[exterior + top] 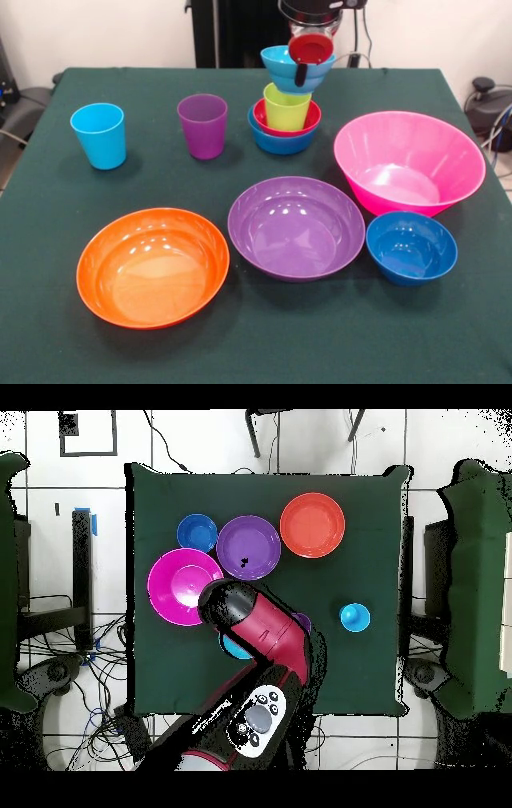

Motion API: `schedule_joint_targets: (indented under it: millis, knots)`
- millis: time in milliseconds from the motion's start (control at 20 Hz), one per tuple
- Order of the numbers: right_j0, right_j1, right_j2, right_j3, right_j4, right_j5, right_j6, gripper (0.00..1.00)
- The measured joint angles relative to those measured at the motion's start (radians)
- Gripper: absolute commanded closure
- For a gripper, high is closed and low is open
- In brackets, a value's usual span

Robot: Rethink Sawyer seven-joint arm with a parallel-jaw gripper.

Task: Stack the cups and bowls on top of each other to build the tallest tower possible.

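Note:
The tower stands at the back of the table in the front view: a blue bowl, a red bowl in it, and a lime green cup upright in that. The cyan bowl sits slightly tilted on the green cup's top. My gripper comes down from above and is shut on the cyan bowl's near rim, one black finger outside the wall. The light blue cup and purple cup stand apart to the left. In the overhead view my arm hides the tower.
Near the front lie the wide orange bowl, the wide purple bowl and the small dark blue bowl. The big pink bowl stands to the right of the tower. Overhead, the pink bowl lies beside my arm.

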Motion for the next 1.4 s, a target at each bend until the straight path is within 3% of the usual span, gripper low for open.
schedule_joint_targets:
  millis: [1400]
  knots:
    - [0.001,0.022,-0.019,0.000,0.000,0.000,0.000,1.00]
